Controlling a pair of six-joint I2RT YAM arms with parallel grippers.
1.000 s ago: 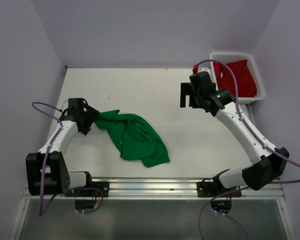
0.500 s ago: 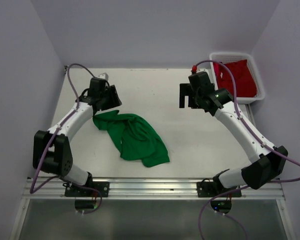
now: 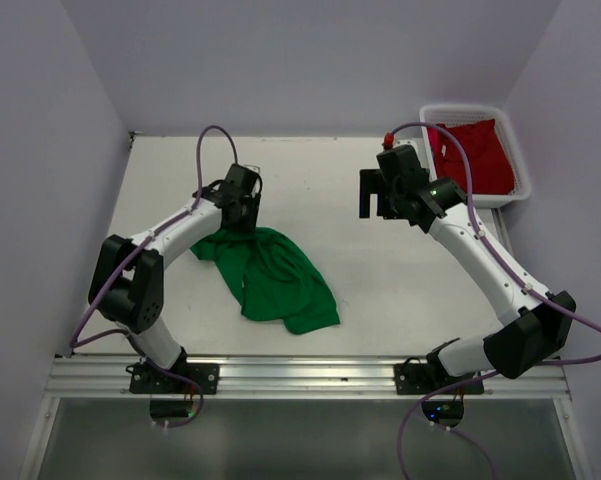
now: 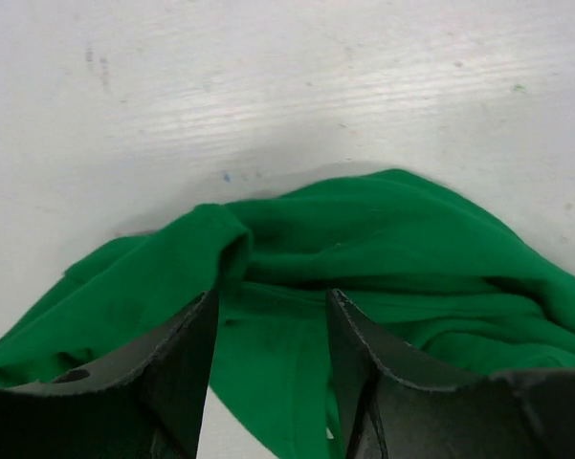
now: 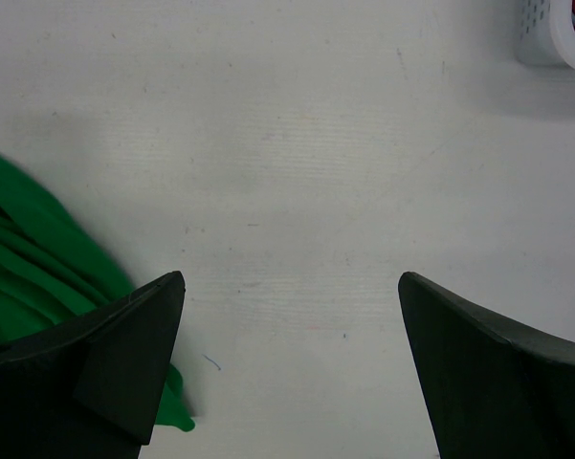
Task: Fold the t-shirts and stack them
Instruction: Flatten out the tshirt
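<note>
Left tool (image 4: 271, 304) over green t-shirt (image 4: 392, 225), maybe touching

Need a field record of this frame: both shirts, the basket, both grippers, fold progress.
bright green cloth t-shirt: crumpled heap on the white table, left of centre, unfolded
red cloth t-shirt: bunched inside the white plastic mesh basket, far right corner
left gripper: at the green heap's far edge, jaws apart astride a fold, nothing clamped
right gripper: wide open above bare table, holding nothing
stack: none yet
</note>
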